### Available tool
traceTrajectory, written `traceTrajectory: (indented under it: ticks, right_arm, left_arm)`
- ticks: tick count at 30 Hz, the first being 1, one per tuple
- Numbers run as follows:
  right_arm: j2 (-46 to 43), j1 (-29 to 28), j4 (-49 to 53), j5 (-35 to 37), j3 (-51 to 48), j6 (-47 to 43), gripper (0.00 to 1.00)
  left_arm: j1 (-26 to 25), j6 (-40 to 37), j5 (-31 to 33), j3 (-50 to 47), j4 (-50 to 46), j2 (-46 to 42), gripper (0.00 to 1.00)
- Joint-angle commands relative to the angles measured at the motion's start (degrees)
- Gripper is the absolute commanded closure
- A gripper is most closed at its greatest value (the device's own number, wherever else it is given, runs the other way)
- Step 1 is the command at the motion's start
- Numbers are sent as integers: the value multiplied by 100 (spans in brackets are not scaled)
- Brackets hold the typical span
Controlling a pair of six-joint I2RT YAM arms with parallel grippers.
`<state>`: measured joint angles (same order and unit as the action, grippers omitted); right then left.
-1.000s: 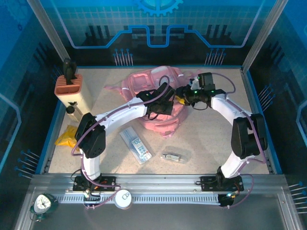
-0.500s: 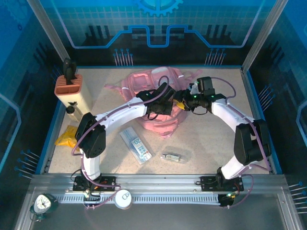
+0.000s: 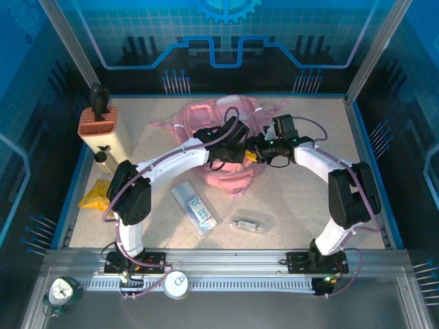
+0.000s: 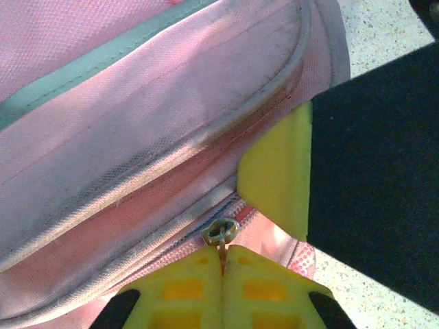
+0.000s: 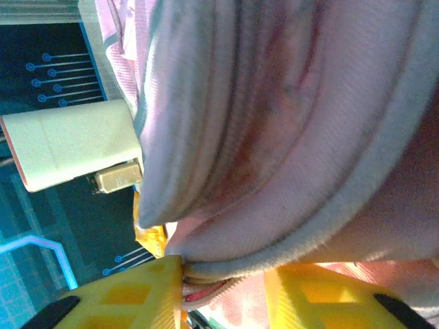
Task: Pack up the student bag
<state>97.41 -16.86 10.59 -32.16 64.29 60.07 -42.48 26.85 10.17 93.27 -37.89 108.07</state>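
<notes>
1. Zip pull (image 4: pixel 220 232) is pinched between the left jaws, which are pressed together on it.
2. Right jaws, just beside them, stand partly apart with the piped edge (image 5: pixel 274 253) of the student bag (image 3: pixel 226 179) between them; whether they grip it I cannot tell.
3. Bulk of the student bag lies on the bench (image 3: pixel 288 199), under and beyond both jaws.
4. Cream box (image 5: pixel 68 151) stands well beyond the right jaws.
</notes>
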Motion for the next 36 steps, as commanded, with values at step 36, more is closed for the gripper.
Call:
traceTrajectory:
  ticks: [36]
  right_arm:
    - [-359,331,-60,881,-300,-849,100]
  left_arm:
    - [2660,-1705,1068,-972,1522,275,100]
